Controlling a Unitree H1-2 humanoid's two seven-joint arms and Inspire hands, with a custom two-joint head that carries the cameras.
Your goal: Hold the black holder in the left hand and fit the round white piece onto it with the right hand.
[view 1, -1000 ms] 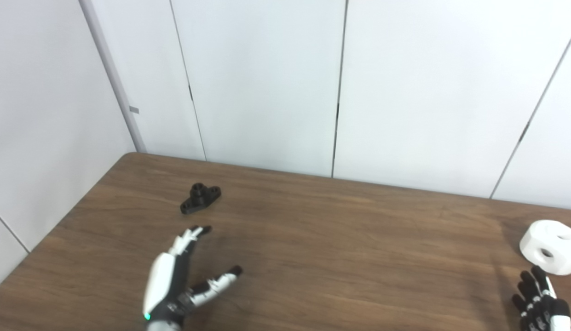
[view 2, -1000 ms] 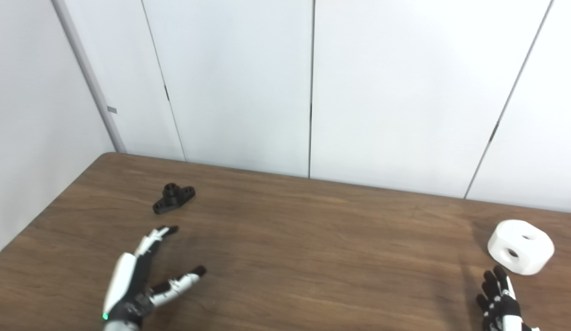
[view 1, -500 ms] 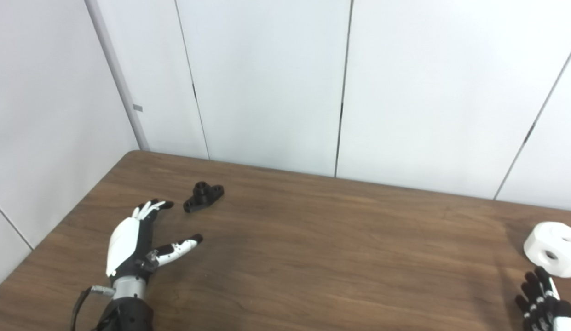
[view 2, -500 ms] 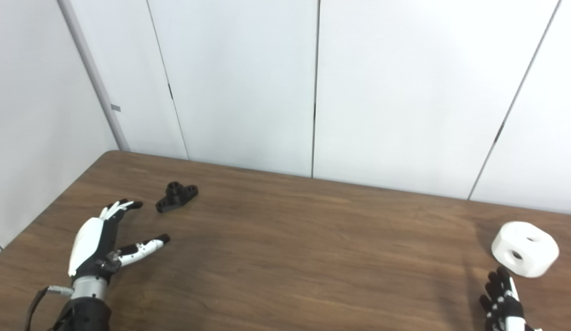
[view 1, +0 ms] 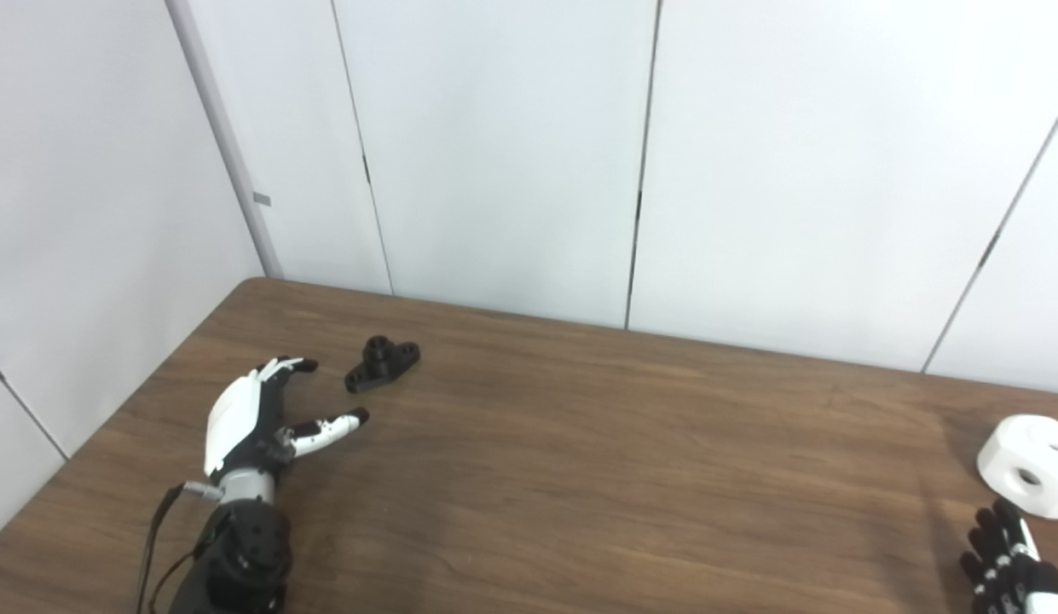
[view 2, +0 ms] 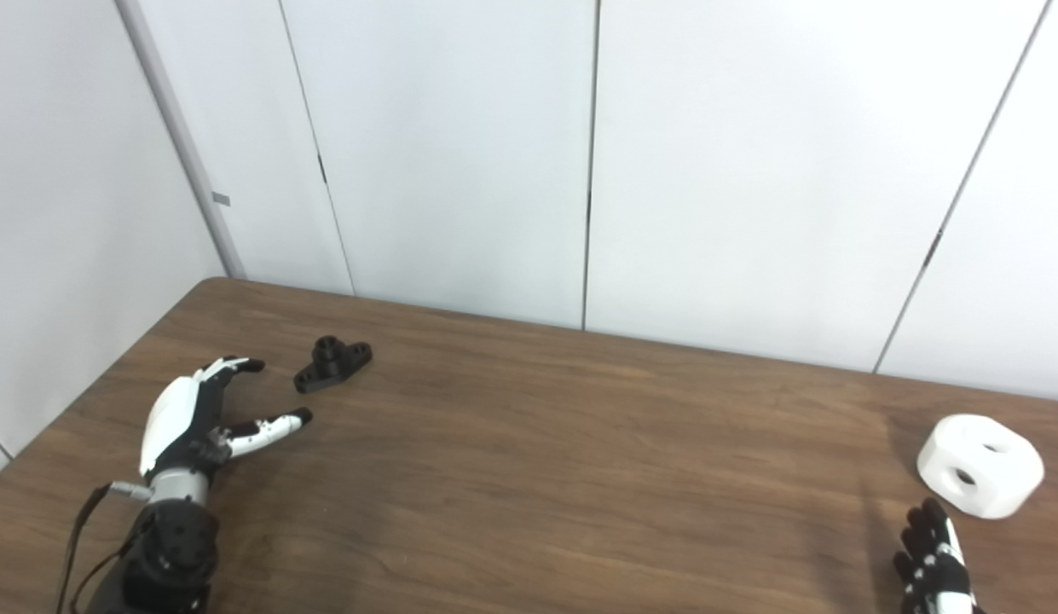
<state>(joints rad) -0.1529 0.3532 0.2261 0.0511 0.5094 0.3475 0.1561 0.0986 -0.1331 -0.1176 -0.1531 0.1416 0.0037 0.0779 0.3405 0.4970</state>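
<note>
Left hand [view 1: 251, 418] lies low over the table [view 1: 580, 443] with fingers and thumb spread apart, holding nothing. Its forearm reaches in from the bottom left, fingertips pointing toward the black holder [view 1: 381, 364], which sits on the wood just beyond and to the right of them, untouched. Right hand [view 2: 933, 558] shows only partly at the bottom right corner, fingers raised and apart, empty. The round white piece [view 2: 979, 466] rests just beyond it, apart from the fingertips.
</note>
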